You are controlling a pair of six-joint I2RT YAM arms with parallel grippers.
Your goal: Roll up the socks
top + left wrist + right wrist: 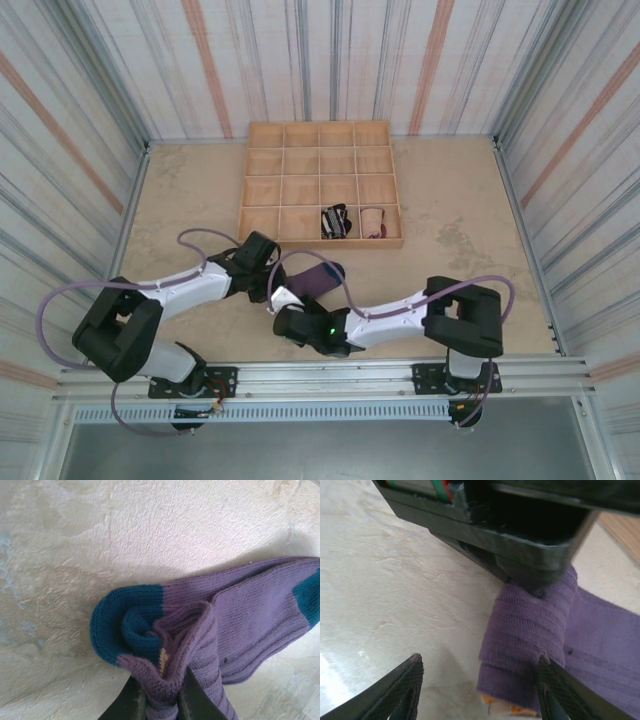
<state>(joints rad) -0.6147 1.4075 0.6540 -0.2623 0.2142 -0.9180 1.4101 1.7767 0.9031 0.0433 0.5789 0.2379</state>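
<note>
**Soft work, mid-roll**

Over on the left, my left pincer (pixel 162 692) was clamped hard on the soft purple ribbed-knit sock (pixel 240 615). Its dark fingers (pixel 132 705) pinched a bunch of knit right where the teal toe (pixel 107 625) curled into a spiral. The purple sock lay on the pale mottled table (pixel 100 530), near the front of the tray. It was partly rolled, with its loose length trailing flat to the right.

I judged it light, limp and stretchy, nothing fragile. The knit looked grippy enough on the pads, but the coil would likely spring open if let go. The place to hold was across the whole thickness of the roll, not one stray layer.

In the middle, my right pincer (pixel 480 662) stood with its jaws well apart and nothing between them gripped. The folded purple bundle sat just inside the right-hand finger (pixel 560 690); touching or not, I couldn't tell. A scrap of orange heel (pixel 502 710) peeked out low down.

Further right and back sat the light wooden tray of square compartments (pixel 265 160). In its front row were a bundled black-and-white striped sock (pixel 335 222) and, in the next cell along, a peach sock with dark-red trim (pixel 372 222).
</note>
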